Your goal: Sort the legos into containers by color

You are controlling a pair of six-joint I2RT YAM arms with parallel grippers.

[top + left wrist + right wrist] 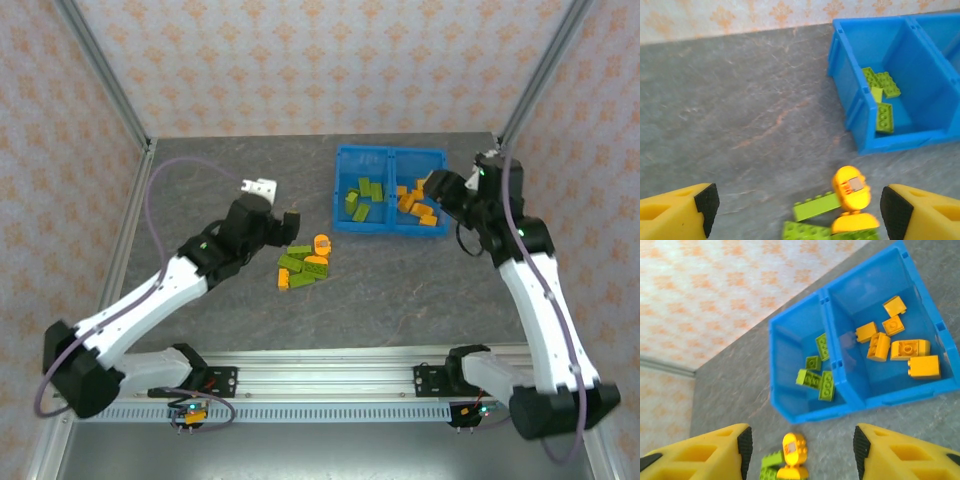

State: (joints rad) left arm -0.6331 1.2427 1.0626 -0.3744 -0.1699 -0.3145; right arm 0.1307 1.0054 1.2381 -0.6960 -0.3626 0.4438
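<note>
1. Top view: the blue bin sits upper centre-right. Its left compartment holds green legos and its right compartment holds orange legos, so the colour split is already set. A mixed pile lies on the table at centre, below-left of the bin and not yet sorted. The left gripper hangs just upper left of the pile, probably lining up a pick. The right gripper is at the orange side, upper right.
2. Left wrist view: the left gripper has its jaws spread wide with nothing held. The pile sits bottom centre between the fingers in frame, orange brick on top. The bin is upper right, greens inside.
3. Right wrist view: the right gripper has its jaws apart and empty. The bin crosses the upper right with both compartments visible. The pile is at bottom centre, well apart from the orange compartment.
</note>
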